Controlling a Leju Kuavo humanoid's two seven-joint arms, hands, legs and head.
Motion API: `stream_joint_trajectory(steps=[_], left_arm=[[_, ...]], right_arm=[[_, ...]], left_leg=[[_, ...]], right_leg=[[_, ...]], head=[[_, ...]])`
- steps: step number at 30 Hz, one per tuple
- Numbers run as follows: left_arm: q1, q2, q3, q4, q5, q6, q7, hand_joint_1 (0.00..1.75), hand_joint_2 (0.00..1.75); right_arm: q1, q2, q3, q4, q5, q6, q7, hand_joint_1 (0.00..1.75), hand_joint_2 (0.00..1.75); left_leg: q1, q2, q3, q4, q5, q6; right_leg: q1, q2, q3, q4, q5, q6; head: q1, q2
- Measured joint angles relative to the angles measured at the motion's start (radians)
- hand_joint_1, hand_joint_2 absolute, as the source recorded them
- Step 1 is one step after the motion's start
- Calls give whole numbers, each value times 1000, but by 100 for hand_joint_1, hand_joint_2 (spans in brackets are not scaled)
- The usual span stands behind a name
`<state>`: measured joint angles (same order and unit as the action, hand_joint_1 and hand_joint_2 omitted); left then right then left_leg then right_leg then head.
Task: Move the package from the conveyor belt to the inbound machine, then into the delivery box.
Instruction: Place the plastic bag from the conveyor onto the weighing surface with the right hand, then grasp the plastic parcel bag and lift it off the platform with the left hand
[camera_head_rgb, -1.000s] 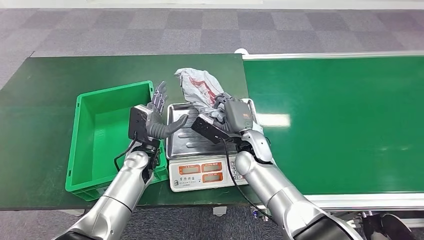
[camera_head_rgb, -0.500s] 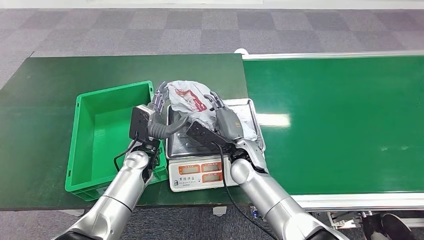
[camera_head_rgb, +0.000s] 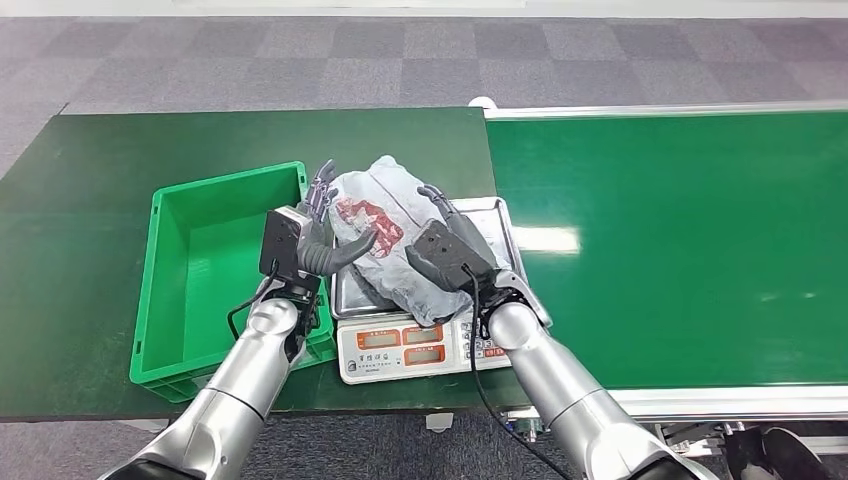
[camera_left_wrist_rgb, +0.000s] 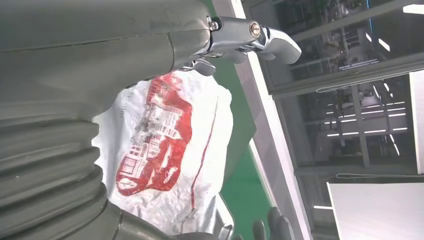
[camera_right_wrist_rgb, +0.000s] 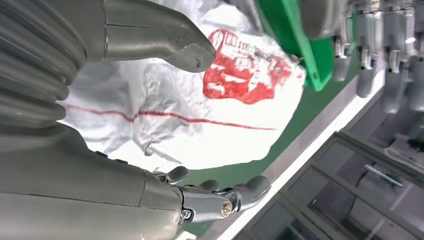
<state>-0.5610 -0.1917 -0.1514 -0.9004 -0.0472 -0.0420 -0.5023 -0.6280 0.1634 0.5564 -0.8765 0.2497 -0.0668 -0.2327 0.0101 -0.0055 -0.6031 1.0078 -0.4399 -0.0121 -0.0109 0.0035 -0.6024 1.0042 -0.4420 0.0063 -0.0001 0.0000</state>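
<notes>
1. Between the two hands, head view: a crumpled white bag (camera_head_rgb: 385, 230) with red print sits over the steel tray of the scale (camera_head_rgb: 400, 345). Left hand (camera_head_rgb: 318, 235) is on the bag's bin side, fingers spread and raised, thumb pointing at the bag. Right hand (camera_head_rgb: 448, 248) is on the bag's belt side, back of the hand toward the camera, fingers reaching up along the bag. Whether either hand truly grips cannot be told from this view.
2. Head view, surroundings: green bin (camera_head_rgb: 180, 300) stands just outside the left hand, touching the scale's side. Conveyor belt (camera_head_rgb: 680, 240) runs away beyond the right hand. Both bin and scale stand on a dark green table (camera_head_rgb: 100, 160).
3. Left wrist view: grey thumb (camera_left_wrist_rgb: 270, 40) stands apart from the fingers, with the bag (camera_left_wrist_rgb: 170, 150) in front of the palm, red print facing it. Contact with the thumb not clear.
4. Right wrist view: bag (camera_right_wrist_rgb: 200, 115) lies in the open span between thumb (camera_right_wrist_rgb: 170, 42) and the fingers (camera_right_wrist_rgb: 235, 195); the thumb tip lies on or just over the crumpled surface. The bin's green wall (camera_right_wrist_rgb: 295, 45) shows beyond the bag, the left hand's fingers (camera_right_wrist_rgb: 370, 55) hanging past it.
</notes>
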Motion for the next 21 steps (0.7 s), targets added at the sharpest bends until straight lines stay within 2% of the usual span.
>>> stream_joint_trajectory(steps=[5,10,14,21], left_arm=[[-1,5,0,6,2,1,-3,0,175],[-2,18,0,9,8,16,-4,0,175],[-2,29,2,10,-24,32,4,0,175],[-20,35,3,32,-61,42,6,0,175]], right_arm=[[-5,-20,-14,-19,-104,53,-28,0,175],[-32,-48,-46,-26,-111,-82,-35,0,175],[-61,-76,-108,39,-125,-166,-82,0,175],[-78,-92,-177,169,-128,-200,-134,0,175]], left_leg=[[0,0,0,0,0,0],[0,0,0,0,0,0],[0,0,0,0,0,0],[0,0,0,0,0,0]], right_leg=[[0,0,0,0,0,0],[0,0,0,0,0,0],[0,-1,1,0,1,0],[0,0,0,0,1,0]], head=[[0,0],[0,0],[0,0],[0,0]])
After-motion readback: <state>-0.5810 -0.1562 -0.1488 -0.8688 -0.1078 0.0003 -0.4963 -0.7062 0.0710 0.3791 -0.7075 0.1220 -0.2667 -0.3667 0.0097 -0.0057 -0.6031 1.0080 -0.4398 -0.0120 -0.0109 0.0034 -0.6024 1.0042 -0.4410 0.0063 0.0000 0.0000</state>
